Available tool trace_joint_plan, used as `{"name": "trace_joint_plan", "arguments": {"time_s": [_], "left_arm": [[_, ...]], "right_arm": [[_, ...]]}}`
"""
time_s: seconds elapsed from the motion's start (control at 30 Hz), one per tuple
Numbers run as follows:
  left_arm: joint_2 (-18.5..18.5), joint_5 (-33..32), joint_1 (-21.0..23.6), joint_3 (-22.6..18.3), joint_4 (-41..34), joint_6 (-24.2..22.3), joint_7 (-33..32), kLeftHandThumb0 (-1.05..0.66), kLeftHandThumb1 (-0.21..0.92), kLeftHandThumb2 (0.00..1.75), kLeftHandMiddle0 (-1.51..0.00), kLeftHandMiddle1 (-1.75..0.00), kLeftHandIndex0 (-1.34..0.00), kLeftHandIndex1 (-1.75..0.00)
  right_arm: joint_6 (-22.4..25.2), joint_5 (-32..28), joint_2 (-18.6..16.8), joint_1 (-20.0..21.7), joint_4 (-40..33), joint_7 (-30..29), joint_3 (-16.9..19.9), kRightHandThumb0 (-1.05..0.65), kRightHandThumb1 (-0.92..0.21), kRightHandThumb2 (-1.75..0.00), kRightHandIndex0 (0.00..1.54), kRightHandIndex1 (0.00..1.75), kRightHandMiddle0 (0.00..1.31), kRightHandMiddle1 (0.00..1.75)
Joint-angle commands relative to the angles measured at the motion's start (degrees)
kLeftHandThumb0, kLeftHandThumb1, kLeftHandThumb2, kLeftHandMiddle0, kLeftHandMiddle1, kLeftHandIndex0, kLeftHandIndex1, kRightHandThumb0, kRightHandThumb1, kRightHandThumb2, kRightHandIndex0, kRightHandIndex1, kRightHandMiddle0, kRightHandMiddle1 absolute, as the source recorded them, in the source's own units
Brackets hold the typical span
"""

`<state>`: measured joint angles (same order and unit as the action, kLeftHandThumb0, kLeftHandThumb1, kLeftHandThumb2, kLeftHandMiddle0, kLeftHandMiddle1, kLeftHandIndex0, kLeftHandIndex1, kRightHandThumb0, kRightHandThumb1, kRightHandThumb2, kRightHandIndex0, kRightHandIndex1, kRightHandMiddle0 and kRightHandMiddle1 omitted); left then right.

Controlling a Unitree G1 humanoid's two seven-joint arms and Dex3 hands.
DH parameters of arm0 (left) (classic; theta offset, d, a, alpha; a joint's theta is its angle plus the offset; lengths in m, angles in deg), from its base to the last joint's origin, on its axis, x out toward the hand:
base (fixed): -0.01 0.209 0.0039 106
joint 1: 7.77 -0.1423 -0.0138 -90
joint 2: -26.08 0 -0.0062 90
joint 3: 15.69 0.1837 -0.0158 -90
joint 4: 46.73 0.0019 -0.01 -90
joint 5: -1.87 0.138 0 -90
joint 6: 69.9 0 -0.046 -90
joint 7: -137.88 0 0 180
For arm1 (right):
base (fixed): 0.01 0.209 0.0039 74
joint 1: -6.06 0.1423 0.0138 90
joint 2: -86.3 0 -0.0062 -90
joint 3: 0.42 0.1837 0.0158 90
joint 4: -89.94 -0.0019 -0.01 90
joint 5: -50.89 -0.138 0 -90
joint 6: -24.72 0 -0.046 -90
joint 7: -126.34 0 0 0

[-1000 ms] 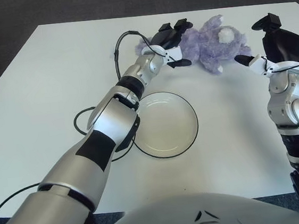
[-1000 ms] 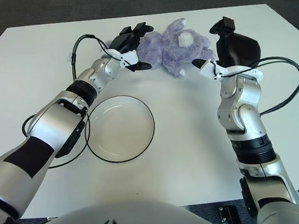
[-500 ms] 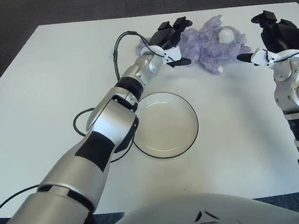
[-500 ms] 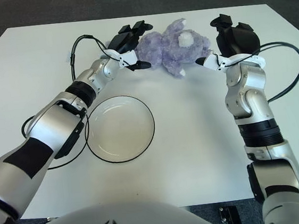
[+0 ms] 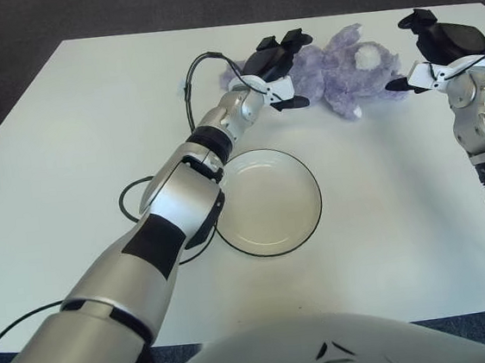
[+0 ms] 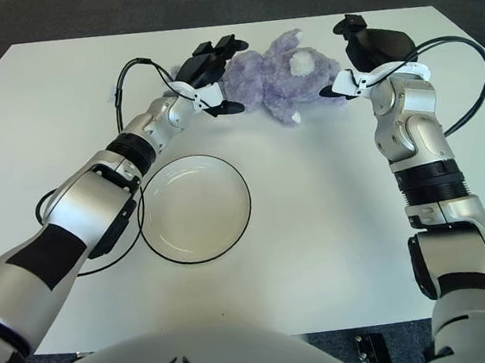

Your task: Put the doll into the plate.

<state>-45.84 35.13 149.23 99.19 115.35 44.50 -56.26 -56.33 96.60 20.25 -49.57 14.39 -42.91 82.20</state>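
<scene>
Flanking the soft, light purple plush doll [image 5: 335, 75], your left hand [image 5: 275, 64] and right hand [image 5: 433, 50] had open fingers; squeeze its body.

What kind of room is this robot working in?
Probably a lab or office test area, not a home: a plain white table on dark carpet, loose black cables trailing from the arms, and just two props, a purple plush doll and an empty plate.

The left hand [image 5: 278, 61] hides the doll's [image 5: 344, 71] near end.
</scene>
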Motion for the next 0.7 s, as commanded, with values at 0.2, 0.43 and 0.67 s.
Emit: {"name": "trace_joint_plan", "arguments": {"time_s": [0.2,0.43,0.67], "left_arm": [[-0.18,-1.19,-0.78,-0.89,-0.75,-0.54,0.58,-0.76,0.41,0.73,-0.06,-1.03,0.0,-0.83],[-0.26,-1.6,-0.92,-0.98,-0.94,-0.95,0.96,-0.73,0.39,0.75,-0.04,-1.09,0.0,-0.81],[-0.21,-2.06,-1.09,-1.54,-1.15,-1.23,1.3,-0.7,0.35,0.79,-0.05,-1.03,0.0,-0.82]], "right_arm": [[-0.71,-0.38,0.36,5.87,6.88,2.18,-2.99,-0.98,-0.67,-0.37,1.13,1.75,0.0,0.69],[-1.56,-2.29,-0.71,8.37,11.78,1.8,-3.61,-0.99,-0.71,-0.35,1.11,1.75,0.0,0.72],[-1.66,-3.42,-1.1,9.88,14.57,2.86,-4.73,-0.99,-0.72,-0.32,0.96,1.75,0.0,0.7]]}}
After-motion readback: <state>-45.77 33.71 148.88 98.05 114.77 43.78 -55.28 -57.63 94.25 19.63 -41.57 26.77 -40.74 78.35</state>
